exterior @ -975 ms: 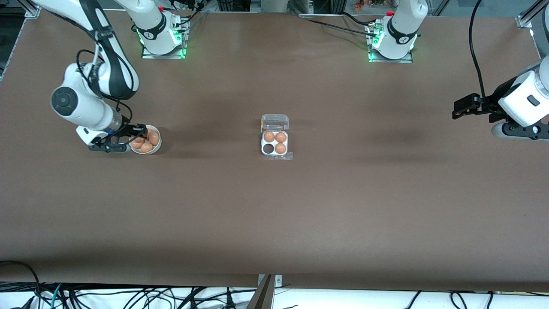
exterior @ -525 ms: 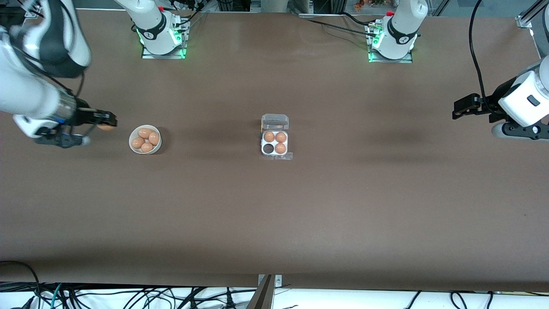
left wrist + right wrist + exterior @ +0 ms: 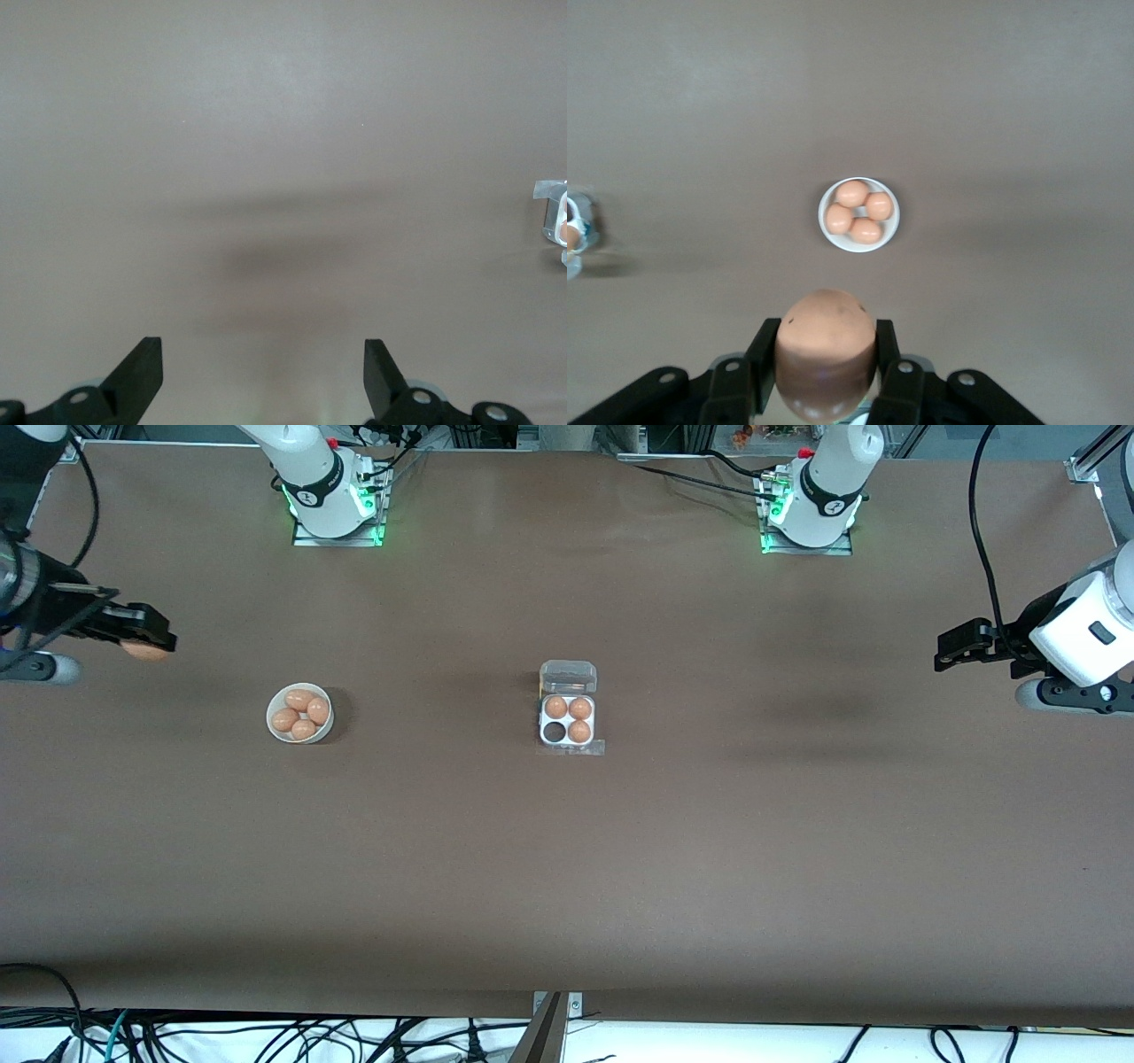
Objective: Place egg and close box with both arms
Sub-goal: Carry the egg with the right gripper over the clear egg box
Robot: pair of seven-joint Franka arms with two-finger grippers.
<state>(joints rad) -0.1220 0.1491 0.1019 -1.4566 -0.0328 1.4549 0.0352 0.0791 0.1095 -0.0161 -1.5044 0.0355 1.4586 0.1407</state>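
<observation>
The brown tabletop (image 3: 567,868) was big and mostly bare. The left arm waited at its own end, left gripper (image 3: 952,646) wide w/ nothing in it. The right gripper (image 3: 146,638) was up over the right arm's end of the tabletop — squeezing one brown egg (image 3: 825,347). The box (image 3: 567,722) sat mid-tabletop, lid up, w/ 3 eggs and one cell bare. The white bowl (image 3: 299,714) — 4 eggs inside — sat toward the right arm's end.

bowl (image 3: 299,714) toward right arm's end | box (image 3: 568,721) mid-table
</observation>
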